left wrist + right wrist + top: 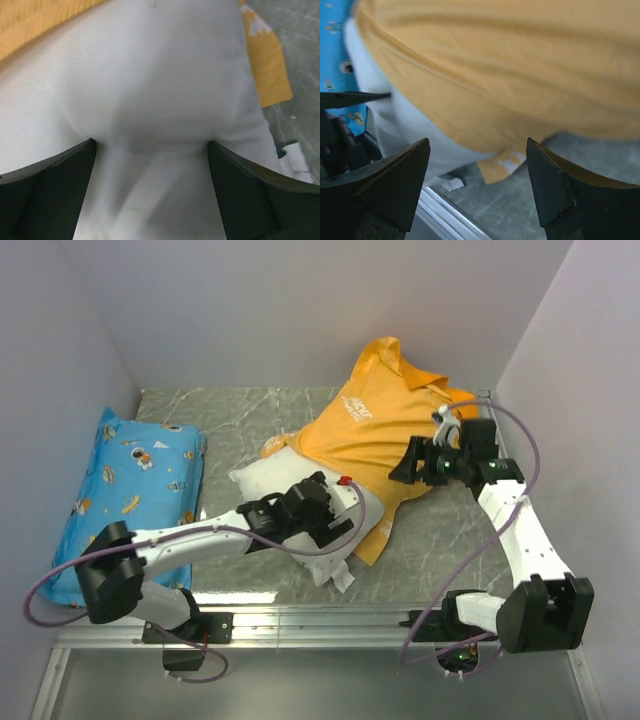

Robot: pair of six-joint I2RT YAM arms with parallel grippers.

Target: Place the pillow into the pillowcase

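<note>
The white pillow [262, 480] lies mid-table, its far part covered by the orange pillowcase [370, 420], which bunches up toward the back wall. A near corner of the pillow and its tag [345, 578] stick out. My left gripper [335, 530] rests over that exposed white end. In the left wrist view it [151, 150] stands open, wide apart on the pillow [150, 75], with the pillowcase [270, 65] alongside. My right gripper [405, 468] sits at the case's right edge. The right wrist view shows it [477, 145] open and empty, just short of the pillowcase [510, 65] and pillow [405, 125].
A blue cartoon-print pillow [130, 490] lies along the left wall. Grey walls close in the table on three sides. A metal rail [320, 620] runs along the near edge by the arm bases. Grey marbled tabletop [440, 540] shows near the right arm.
</note>
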